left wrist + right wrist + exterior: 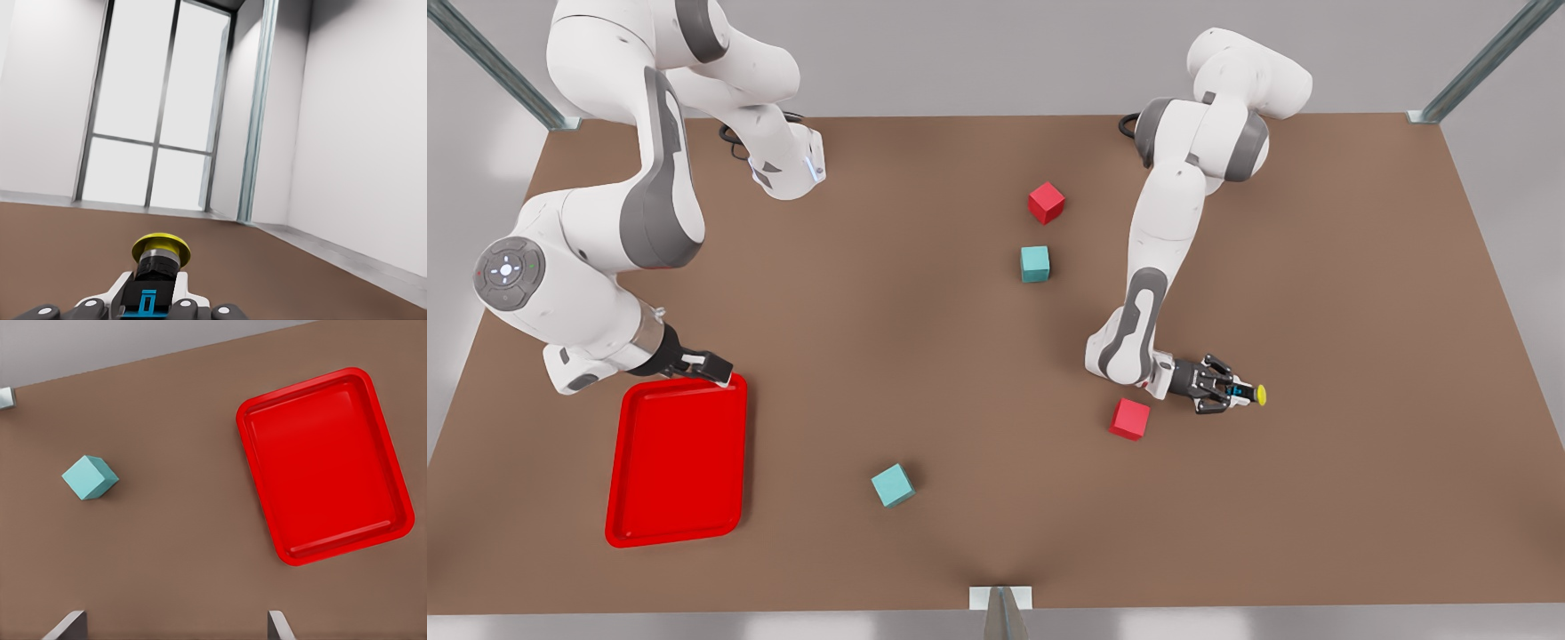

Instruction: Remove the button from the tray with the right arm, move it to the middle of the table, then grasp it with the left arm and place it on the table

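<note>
I see the table (925,373) spanning my front view, brown and flat. The left arm (1165,240) reaches from the far edge at about one o'clock down toward four o'clock of the table's centre; the right arm (596,231) comes in from eleven o'clock and bends down to about eight o'clock.

The tray (678,462) lies flat at roughly eight o'clock from the table's centre, its inside bare red. In the right wrist view the tray (327,467) sits below the camera with a teal cube (90,477) well apart from it. The right gripper (710,364) hangs over the tray's far edge, and its two fingertips (67,627) stand wide apart with nothing between them.

Four cubes lie on the table: a red cube (1046,202) at one o'clock, a second teal cube (1035,263) just nearer than it, another red cube (1129,419) at four o'clock beside the left wrist, and the first teal cube (893,484) at seven o'clock.

The left gripper (1232,393) lies nearly level, closed on the button (1254,394), whose yellow cap points toward three o'clock. From the left wrist I see the button (161,257) clamped between the fingers, cap outward, above the table; I cannot tell whether it touches the surface.
</note>
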`<action>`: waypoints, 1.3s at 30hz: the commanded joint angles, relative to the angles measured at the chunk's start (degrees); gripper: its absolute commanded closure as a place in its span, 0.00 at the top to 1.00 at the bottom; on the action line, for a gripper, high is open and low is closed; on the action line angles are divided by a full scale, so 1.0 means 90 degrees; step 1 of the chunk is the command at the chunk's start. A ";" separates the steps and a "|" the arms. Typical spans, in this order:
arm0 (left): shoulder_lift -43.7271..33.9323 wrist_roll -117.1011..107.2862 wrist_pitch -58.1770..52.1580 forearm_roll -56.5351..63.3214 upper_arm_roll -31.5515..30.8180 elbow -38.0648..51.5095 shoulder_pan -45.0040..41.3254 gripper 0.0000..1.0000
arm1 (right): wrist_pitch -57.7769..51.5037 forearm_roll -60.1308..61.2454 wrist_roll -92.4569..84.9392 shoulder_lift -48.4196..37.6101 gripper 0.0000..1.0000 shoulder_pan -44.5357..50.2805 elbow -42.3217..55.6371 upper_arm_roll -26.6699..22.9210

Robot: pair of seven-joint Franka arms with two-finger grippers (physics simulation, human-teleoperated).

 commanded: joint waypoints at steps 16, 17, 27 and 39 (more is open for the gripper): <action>0.0282 -0.0162 0.0456 -0.0139 -0.0437 -0.0017 -0.0070 0.38 | 0.0049 0.0049 0.0004 0.0021 1.00 0.0015 0.0034 0.0029; 0.0253 -0.0142 0.0466 -0.0139 -0.0437 -0.0036 -0.0070 0.38 | 0.0049 0.0039 0.0004 0.0011 1.00 0.0015 0.0034 0.0029; -0.0060 0.0210 0.0613 -0.0393 -0.0642 -0.0153 -0.0070 0.38 | 0.0058 0.0020 0.0502 0.0021 1.00 0.0113 0.0034 0.0068; -0.0304 0.0532 0.0613 -0.0725 -0.1072 -0.0153 -0.0021 0.38 | 0.0058 0.0010 0.0511 0.0031 1.00 0.0201 0.0044 0.0107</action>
